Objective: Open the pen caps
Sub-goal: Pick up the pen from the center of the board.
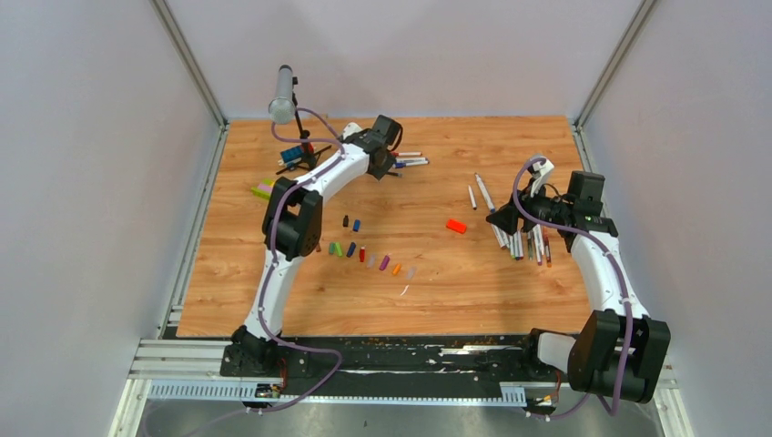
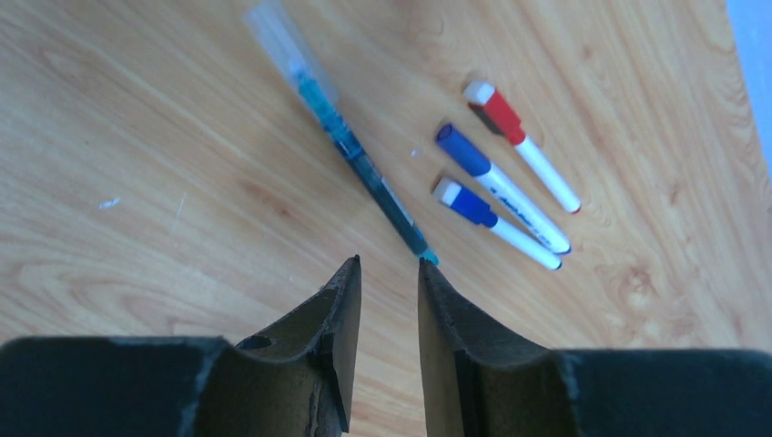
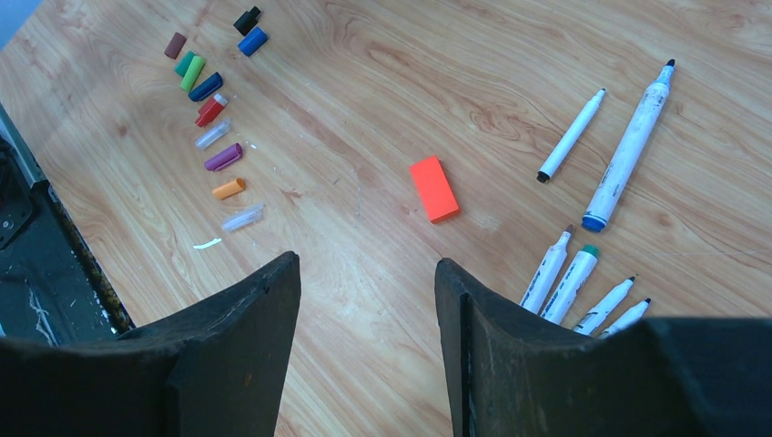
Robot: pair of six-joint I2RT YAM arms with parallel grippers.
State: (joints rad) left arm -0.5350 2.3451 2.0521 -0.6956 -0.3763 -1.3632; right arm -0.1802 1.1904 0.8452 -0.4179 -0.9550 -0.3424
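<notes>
I see most pen caps already off, left of the orange block, and bare pens right of it. Four capped pens lie beyond it, by my barely parted, empty left gripper. My right gripper is about half open, empty.

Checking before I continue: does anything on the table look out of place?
A small white sliver lies loose beside the clear cap at the end of the row; it matches no pen or cap, maybe debris.

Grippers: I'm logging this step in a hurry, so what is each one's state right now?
Left gripper: open a little, holding nothing.
Right gripper: about half open, holding nothing.
</notes>
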